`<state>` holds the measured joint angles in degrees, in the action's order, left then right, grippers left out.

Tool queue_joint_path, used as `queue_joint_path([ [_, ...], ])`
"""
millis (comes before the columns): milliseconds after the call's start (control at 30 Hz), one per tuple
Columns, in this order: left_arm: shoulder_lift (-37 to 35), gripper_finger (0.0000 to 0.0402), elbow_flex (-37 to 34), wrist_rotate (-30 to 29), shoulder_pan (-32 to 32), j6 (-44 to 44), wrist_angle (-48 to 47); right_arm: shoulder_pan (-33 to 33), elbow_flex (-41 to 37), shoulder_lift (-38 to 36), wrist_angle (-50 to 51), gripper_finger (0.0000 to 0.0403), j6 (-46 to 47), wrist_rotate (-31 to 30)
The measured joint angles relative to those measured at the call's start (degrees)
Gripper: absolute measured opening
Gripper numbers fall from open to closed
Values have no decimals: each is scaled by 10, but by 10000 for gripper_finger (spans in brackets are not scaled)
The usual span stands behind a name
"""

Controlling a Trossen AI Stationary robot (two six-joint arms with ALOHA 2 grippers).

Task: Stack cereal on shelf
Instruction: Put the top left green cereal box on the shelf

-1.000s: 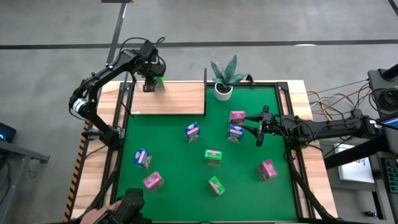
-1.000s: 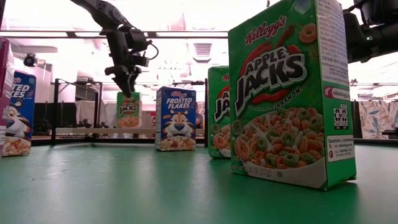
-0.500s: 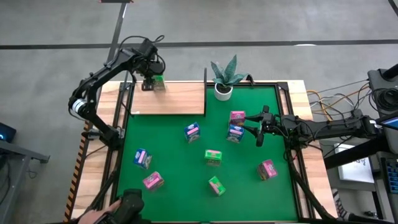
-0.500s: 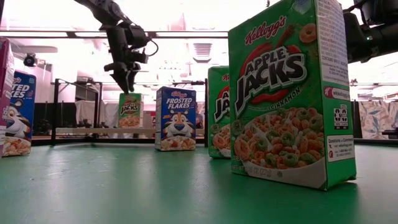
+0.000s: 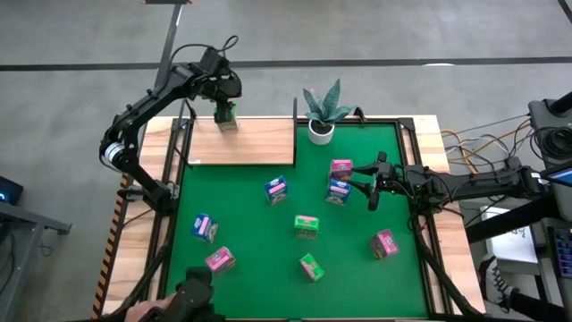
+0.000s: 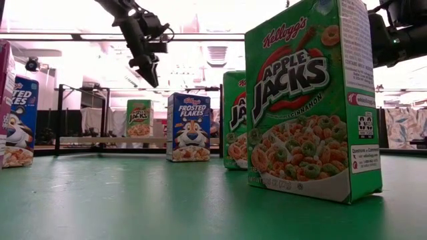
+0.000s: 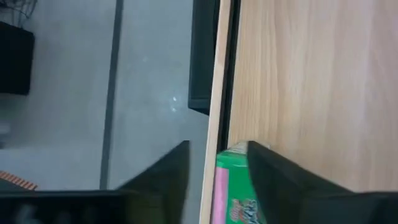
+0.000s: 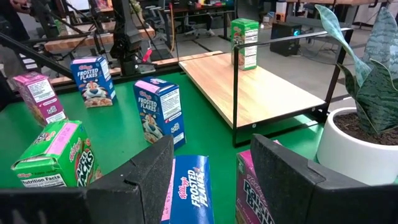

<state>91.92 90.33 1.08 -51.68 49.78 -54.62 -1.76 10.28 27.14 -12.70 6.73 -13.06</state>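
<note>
A green carton (image 5: 227,119) stands upright on its base at the far edge of the light-wood shelf (image 5: 250,143). It also shows in the low view (image 6: 139,119) and the right wrist view (image 8: 244,34). My left gripper (image 5: 223,106) is closing above it (image 6: 152,77), clear of it. In the left wrist view its fingertips (image 7: 217,146) stand apart over the carton's top (image 7: 235,186). My right gripper (image 5: 358,183) is open and level at the table's right. A blue carton (image 5: 338,190) and a pink carton (image 5: 340,167) stand just in front of its fingers (image 8: 211,149).
Other cartons stand on the green felt: blue (image 5: 276,188), blue (image 5: 205,226), green (image 5: 307,226), green (image 5: 311,266), pink (image 5: 384,242), pink (image 5: 219,259). A potted plant (image 5: 321,125) stands beside the shelf's black corner post (image 5: 295,112). A person's hand (image 5: 192,300) shows at the near edge.
My left gripper has closed a little and risen straight up from the green carton's top, drifting a little toward the table's right edge. The carton stays upright on the shelf's far edge. My right arm has kept still.
</note>
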Motion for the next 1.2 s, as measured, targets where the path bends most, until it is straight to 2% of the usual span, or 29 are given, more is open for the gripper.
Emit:
queue_joint_path([
  [133,18,31,0,0,-1,-12,-3,0,0,0,0,206,2,0],
  [200,31,9,0,0,-2,-28,-3,0,0,0,0,206,2,0],
  [333,57,19,-1,-4,-3,-45,-4,0,0,0,0,206,3,0],
  [467,71,5,-1,-10,-3,-54,-9,0,0,0,0,206,8,0],
  [633,75,2,-1,-43,-4,-62,-33,0,0,0,0,206,8,0],
  [900,74,1,-1,-52,-5,-71,-47,0,0,0,0,206,8,0],
  [1067,74,1,-1,-88,-8,-88,-47,0,0,0,0,206,8,0],
  [1200,74,1,-1,-92,-9,-91,-49,0,0,0,0,206,8,0],
])
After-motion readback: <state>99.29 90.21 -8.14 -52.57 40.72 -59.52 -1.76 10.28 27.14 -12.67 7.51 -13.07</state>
